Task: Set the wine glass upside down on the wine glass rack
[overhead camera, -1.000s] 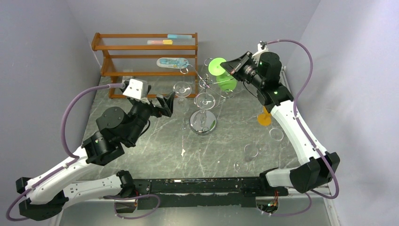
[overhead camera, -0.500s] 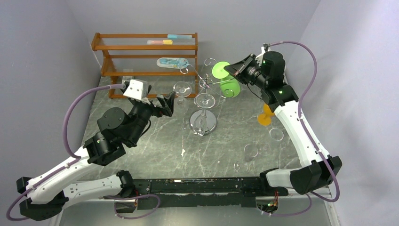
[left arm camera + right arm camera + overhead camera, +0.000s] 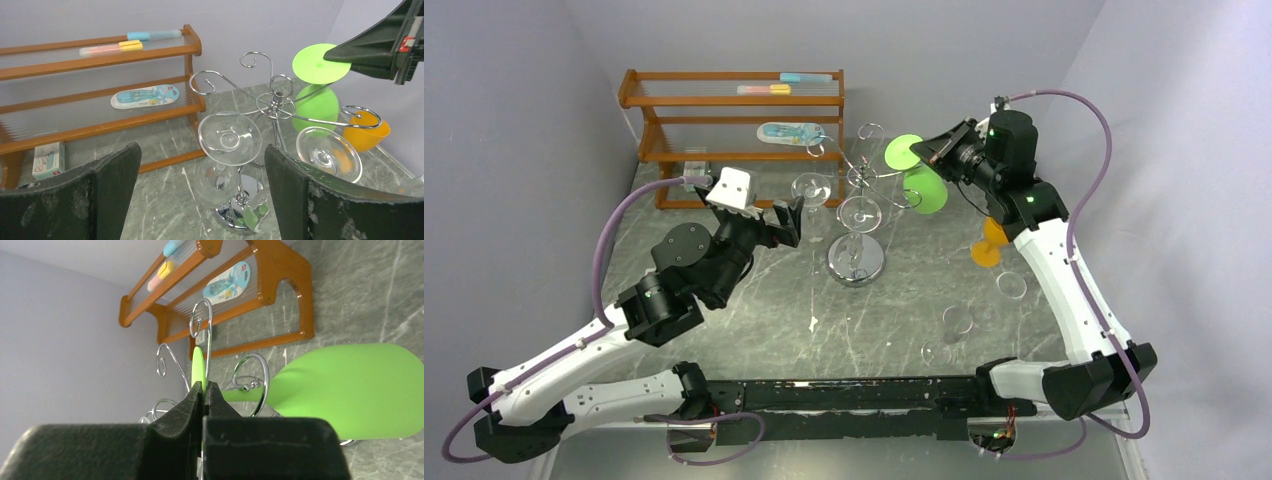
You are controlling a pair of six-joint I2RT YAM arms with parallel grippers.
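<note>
A green wine glass (image 3: 927,188) hangs tilted, foot up and bowl down, at the right side of the chrome wine glass rack (image 3: 856,262). My right gripper (image 3: 929,150) is shut on the edge of its flat foot (image 3: 198,365). The green stem passes close by a curled rack arm (image 3: 260,377); I cannot tell whether it sits in the loop. In the left wrist view the green glass (image 3: 315,107) sits behind the rack's pole (image 3: 276,100). My left gripper (image 3: 782,222) is open and empty left of the rack, facing a clear glass (image 3: 230,138) hanging upside down.
A second clear glass (image 3: 328,152) hangs on the rack. An orange-brown wooden shelf (image 3: 734,100) stands at the back left. An orange glass (image 3: 987,250) and clear glasses (image 3: 957,322) are on the table to the right, under the right arm.
My right gripper has carried the green glass a little to the right and nearer, away from the rack's centre. My left arm has shifted slightly right toward the rack.
</note>
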